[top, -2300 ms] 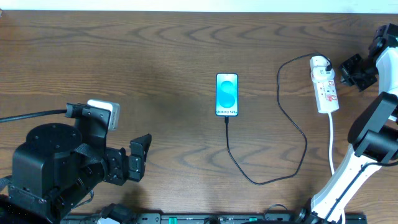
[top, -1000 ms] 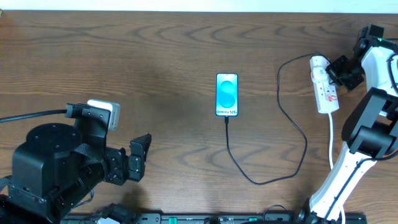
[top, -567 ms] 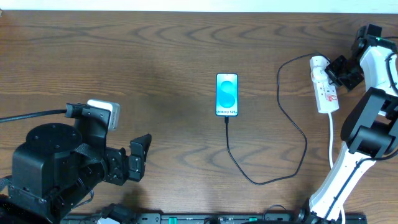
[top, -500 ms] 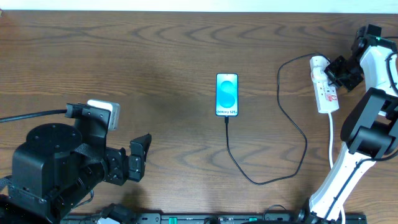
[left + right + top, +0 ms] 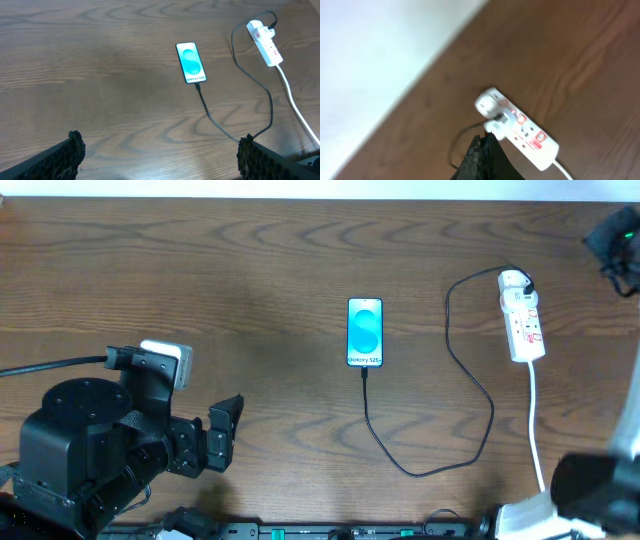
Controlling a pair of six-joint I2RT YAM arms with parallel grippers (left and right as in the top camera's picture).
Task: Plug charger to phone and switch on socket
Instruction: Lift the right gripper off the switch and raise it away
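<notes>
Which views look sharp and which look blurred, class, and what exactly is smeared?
Right wrist view: blurred throughout, the socket soft and smeared. Left wrist view: sharp, the phone crisp. Overhead view: sharp, except the right arm, blurred at the right edge.

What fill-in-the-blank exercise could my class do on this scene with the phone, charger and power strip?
1. The charger meets the phone at the end bearing the ____ text.
2. The cord of the socket is ____ in colour.
3. The left gripper stands wide ____.
4. The right gripper, holding nothing, is ____.
Missing words: Galaxy S25; white; open; shut.
</notes>
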